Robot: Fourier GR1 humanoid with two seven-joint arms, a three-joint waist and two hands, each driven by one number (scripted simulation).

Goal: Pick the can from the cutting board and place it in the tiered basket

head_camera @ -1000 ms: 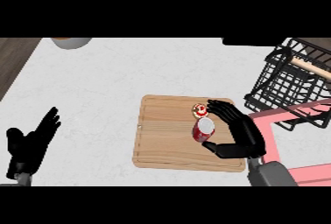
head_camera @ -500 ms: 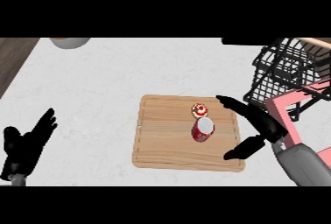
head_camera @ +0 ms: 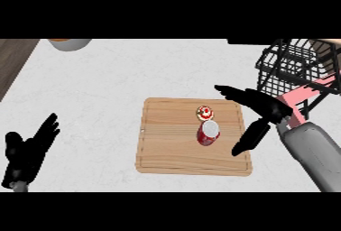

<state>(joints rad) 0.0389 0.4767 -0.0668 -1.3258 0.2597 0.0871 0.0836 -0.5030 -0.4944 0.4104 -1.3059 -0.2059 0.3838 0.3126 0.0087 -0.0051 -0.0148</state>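
can point(head_camera: 208, 133) stands on the board point(head_camera: 166, 149); right hand point(head_camera: 261, 108) spread open just right of it, holding nothing; left hand point(head_camera: 26, 151) rests open at lower left

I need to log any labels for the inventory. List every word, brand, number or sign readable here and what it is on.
No text can be read anywhere in the head view.
Can on the cutting board: red side, pale top, no legible print.
Small round red and white item beside the can: a pattern shows, but too blurred to read.
Basket: bare wire, no label.
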